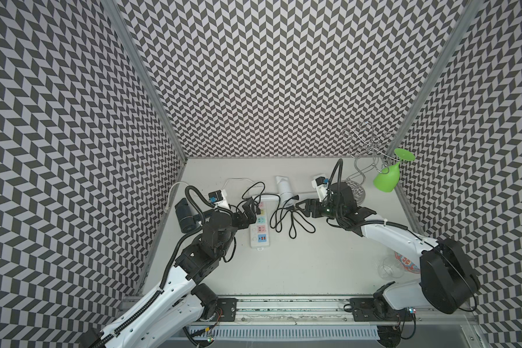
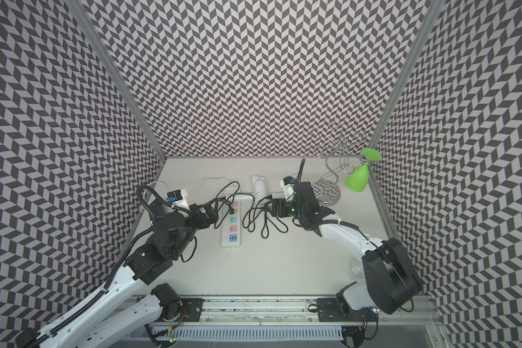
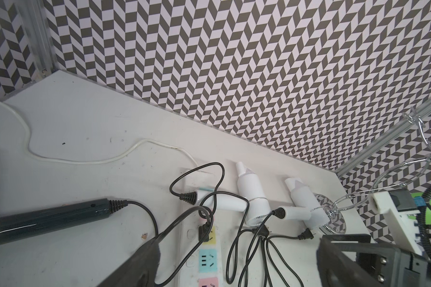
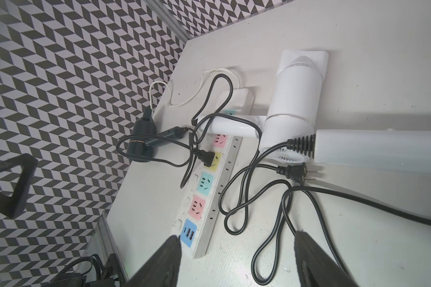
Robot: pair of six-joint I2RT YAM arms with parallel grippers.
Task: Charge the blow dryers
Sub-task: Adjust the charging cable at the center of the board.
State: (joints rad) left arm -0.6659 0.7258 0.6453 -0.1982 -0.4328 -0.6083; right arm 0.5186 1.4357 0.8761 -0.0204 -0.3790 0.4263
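Both sets of fingers are released. The left gripper [image 1: 249, 211] hovers at the power strip [image 1: 259, 233], and the right gripper [image 1: 298, 207] hovers over loose cords. One black plug [image 4: 208, 159] is seated in the yellow socket; a second plug [image 4: 296, 174] lies on the counter [image 1: 314, 265]. In a top view, the black blow dryer [image 1: 184, 215] lies centre-left and a white blow dryer [image 1: 284, 188] centre. The second white blow dryer [image 3: 301, 198] lies beside it. A green glass [image 1: 384, 180] hangs inverted from the wire rack [image 1: 360, 147].

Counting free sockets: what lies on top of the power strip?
A black plug in the yellow socket; a white dryer's handle crosses the far end, partly hiding a teal socket.
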